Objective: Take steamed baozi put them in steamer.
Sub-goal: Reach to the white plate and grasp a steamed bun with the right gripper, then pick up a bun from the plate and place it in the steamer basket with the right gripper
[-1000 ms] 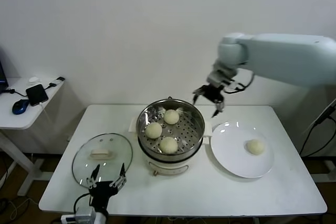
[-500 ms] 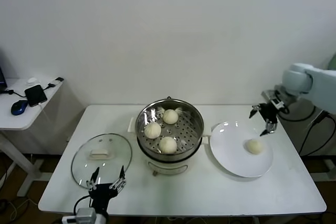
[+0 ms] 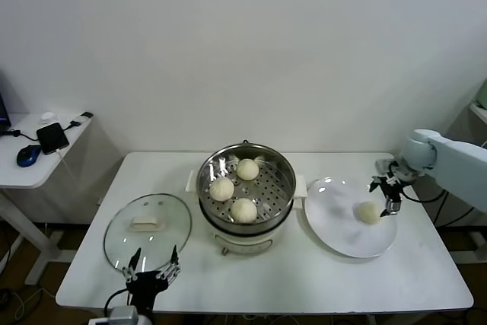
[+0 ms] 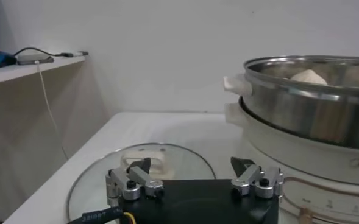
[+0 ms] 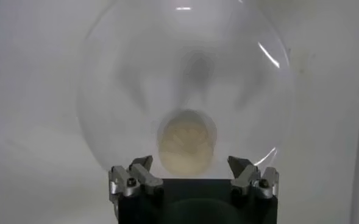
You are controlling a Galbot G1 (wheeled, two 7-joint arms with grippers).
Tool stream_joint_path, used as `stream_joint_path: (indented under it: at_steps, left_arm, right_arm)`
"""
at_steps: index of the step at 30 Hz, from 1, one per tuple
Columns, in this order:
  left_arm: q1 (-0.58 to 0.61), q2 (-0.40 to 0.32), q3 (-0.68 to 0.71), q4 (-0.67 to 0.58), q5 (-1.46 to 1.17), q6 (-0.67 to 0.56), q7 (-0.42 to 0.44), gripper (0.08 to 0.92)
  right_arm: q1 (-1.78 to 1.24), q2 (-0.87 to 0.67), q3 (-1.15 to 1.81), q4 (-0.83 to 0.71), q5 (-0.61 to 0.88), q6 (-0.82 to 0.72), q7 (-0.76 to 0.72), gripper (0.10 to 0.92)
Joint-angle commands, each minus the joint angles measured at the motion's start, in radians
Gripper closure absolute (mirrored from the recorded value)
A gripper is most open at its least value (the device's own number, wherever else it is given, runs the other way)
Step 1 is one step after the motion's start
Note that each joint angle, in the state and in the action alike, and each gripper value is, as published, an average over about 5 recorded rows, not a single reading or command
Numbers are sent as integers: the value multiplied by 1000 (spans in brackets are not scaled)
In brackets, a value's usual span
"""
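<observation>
step: reaching for last bun [image 3: 369, 212] | right claw [image 3: 389, 192] spread, hovering just beside it | next: lowering, clenching, carrying to steamer [image 3: 283, 205] | left claw [image 3: 151, 272] spread, idling

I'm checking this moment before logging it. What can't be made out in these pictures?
- Steamer inside: left wrist view sees only one steamed baozi tip above the rim.
- Plate: blurred in right wrist view.
- Right claw: too small in head view to judge its gap to the last bun.
- Left arm: partly cut off by head view's lower edge.
</observation>
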Motion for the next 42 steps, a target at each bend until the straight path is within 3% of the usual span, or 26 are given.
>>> stream_joint_path:
  at_steps: [1,12,19,28,31,42]
  left_arm:
    - [1,-1,0,0,0,0,0,177]
    - [-5,1,4,5,0,0,0,177]
    - [-5,3,5,4,-4,1,-1,177]
    - [-3,4,7,0,-6,3,-2,177]
    - [-2,2,11,-2,-6,4,-2,177]
    - [-1,3,19,-20,-10,14,-1,177]
  right_arm:
    - [-141,56,115,-95,-61,-26,14,202]
    - [-153,94,148,-128,-88,-39,23,210]
    - [-146,75,133,-94,-83,-44,-2,333]
    - [-51,69,99,-62,-54,-47,-14,360]
    - [76,69,-4,-14,25,-49,-30,363]
    - [720,233,-498,192,601,-78,-85,372]
